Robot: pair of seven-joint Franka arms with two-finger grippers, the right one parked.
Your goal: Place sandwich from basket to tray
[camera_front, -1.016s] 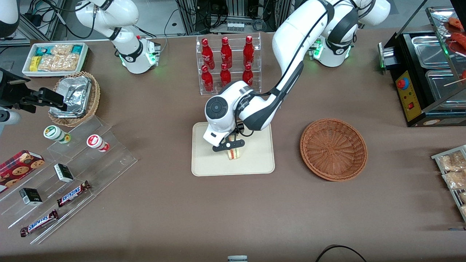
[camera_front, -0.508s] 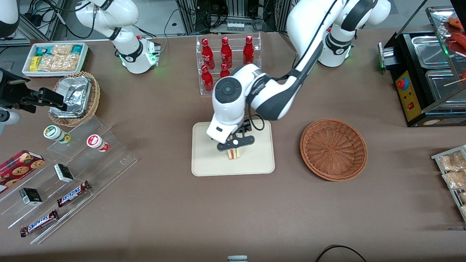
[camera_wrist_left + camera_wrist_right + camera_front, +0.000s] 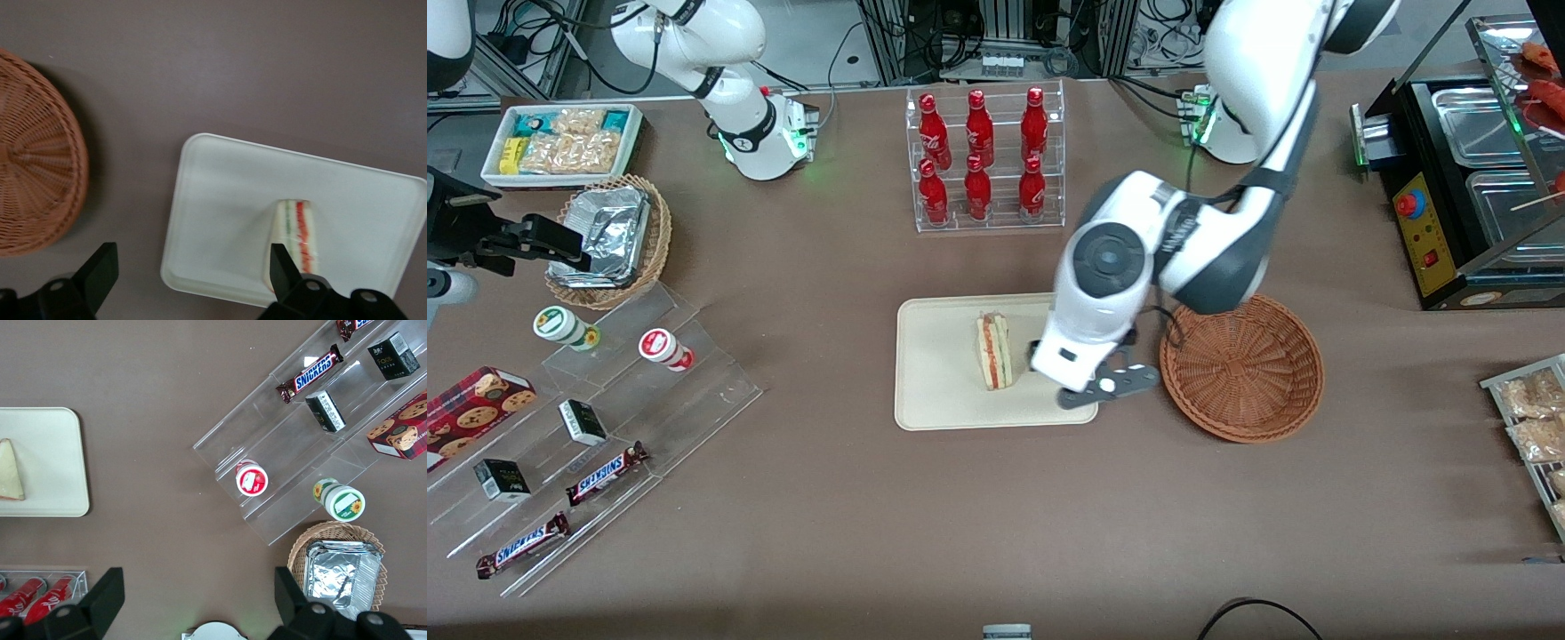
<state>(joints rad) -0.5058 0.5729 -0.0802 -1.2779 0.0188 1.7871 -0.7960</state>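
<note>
The sandwich (image 3: 994, 350) stands on its edge in the middle of the cream tray (image 3: 938, 391), red and green filling showing. It also shows in the left wrist view (image 3: 299, 230) on the tray (image 3: 227, 200), and in the right wrist view (image 3: 10, 469). My left gripper (image 3: 1107, 388) is open and empty, raised above the tray's edge nearest the reddish-brown basket (image 3: 1240, 364), between sandwich and basket. In the left wrist view the gripper (image 3: 193, 273) has its fingers (image 3: 100, 267) spread wide. The basket (image 3: 33, 173) holds nothing.
A clear rack of red bottles (image 3: 983, 156) stands farther from the camera than the tray. A tan wicker basket with foil (image 3: 609, 236), a white snack box (image 3: 560, 142) and clear steps with snacks (image 3: 587, 427) lie toward the parked arm's end. A black warmer (image 3: 1467, 178) stands toward the working arm's end.
My gripper has let go of the sandwich, risen and swung off it toward the reddish-brown basket. The sandwich stays standing on the tray.
</note>
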